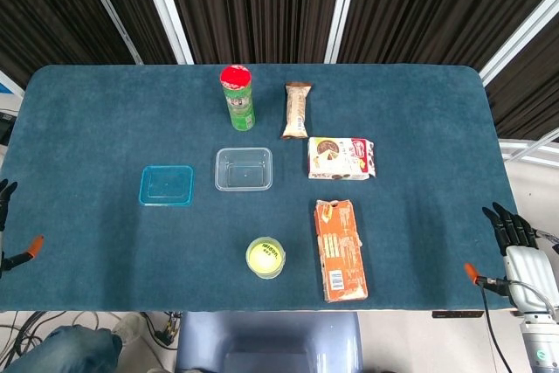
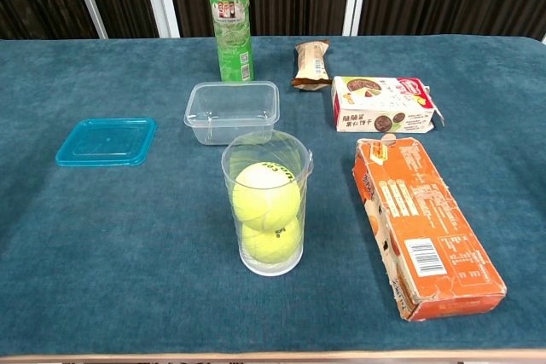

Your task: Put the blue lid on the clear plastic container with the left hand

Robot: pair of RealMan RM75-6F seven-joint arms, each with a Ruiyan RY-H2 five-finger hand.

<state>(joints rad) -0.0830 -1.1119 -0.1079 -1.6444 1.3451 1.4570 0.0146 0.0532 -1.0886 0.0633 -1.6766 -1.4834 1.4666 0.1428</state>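
Two things matter on this table [image 1: 105, 120]: the blue lid [image 1: 166, 185] and the clear plastic container [image 1: 244, 169]. The lid lies flat, well in from the left robot hand [image 1: 4, 194], and the container sits open just beyond it, further from that hand. I'd guess they are side by side so the lid needs only a short carry across. Dark fingers and an orange-tipped thumb of the left robot hand show at the table's edge, touching nothing; whether they are spread I cannot tell. The right robot hand [image 1: 511, 226] hangs off the opposite edge, fingers apart, holding nothing. Nearer the front, a cup of tennis balls [image 2: 265, 204] and an orange box [image 2: 422, 223] stand clear of the lid's path.
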